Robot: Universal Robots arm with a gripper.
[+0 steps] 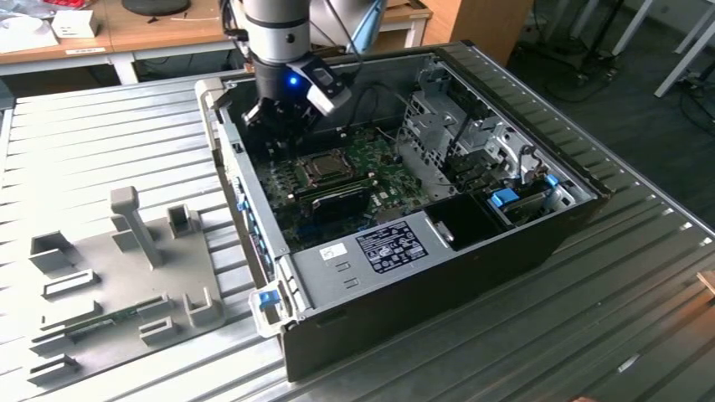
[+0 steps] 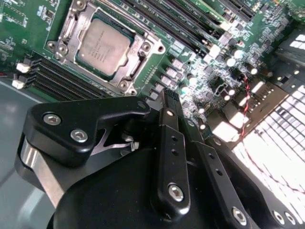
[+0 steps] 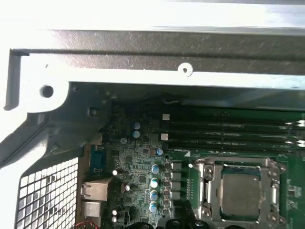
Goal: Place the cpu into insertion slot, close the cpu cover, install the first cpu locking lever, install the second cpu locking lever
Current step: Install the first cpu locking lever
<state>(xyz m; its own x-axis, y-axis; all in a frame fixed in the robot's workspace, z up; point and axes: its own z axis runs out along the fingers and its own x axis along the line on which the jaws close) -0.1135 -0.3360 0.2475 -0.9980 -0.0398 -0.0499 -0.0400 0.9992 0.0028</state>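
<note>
Checking the cpu (image 2: 102, 42): sits flat in the insertion slot (image 2: 62, 47), grey top facing up, so step one looks done.
cpu cover (image 2: 136, 53): looks folded down and framing the chip, I'd call that done too.
locking levers: honestly can't tell if either one is latched, so count those as maybe left.
pincer (image 1: 277, 115): hangs over the green board (image 2: 200, 28) inside the case (image 1: 447, 276), near the slot but not touching it; it's fully shut.
arm (image 1: 274, 25): comes down roughly upright from above; the case sits on the ribbed surface (image 1: 112, 142).
</note>
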